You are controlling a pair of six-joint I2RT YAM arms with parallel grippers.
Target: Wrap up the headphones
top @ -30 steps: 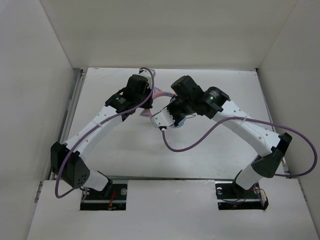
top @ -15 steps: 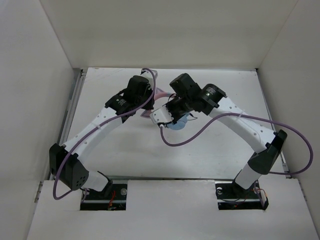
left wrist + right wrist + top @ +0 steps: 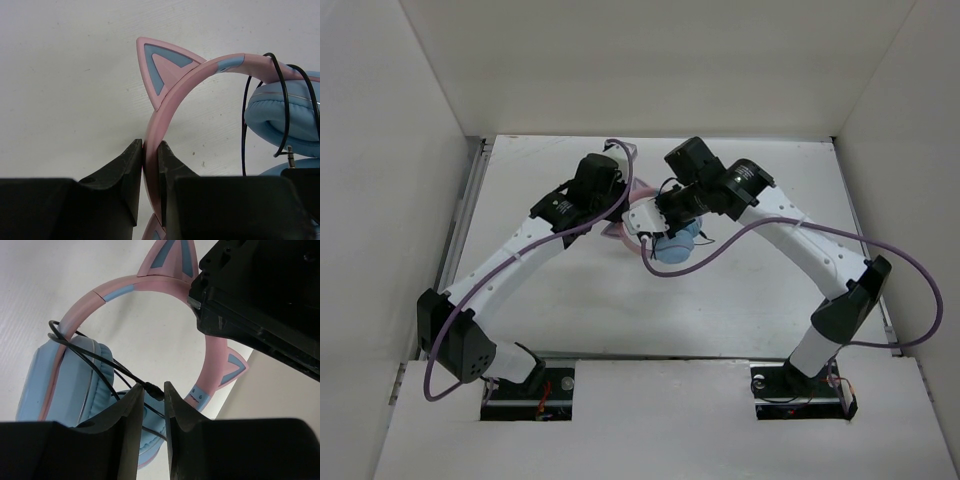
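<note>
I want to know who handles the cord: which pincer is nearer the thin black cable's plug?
Right. The right pincer has the cable's plug between its fingers; the left pincer clamps the pink headband, away from the plug.

The right gripper point(image 3: 665, 228) has moved slightly toward the table's back edge, and the headphones point(image 3: 674, 246) (blue cup) show more.

Right gripper point(image 3: 152, 392) jaws pinch the headphones point(image 3: 75, 370) cable point(image 3: 95, 360).

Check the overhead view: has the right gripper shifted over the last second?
Yes. The right gripper has drifted slightly toward the table's back edge, its elbow swinging left.
</note>
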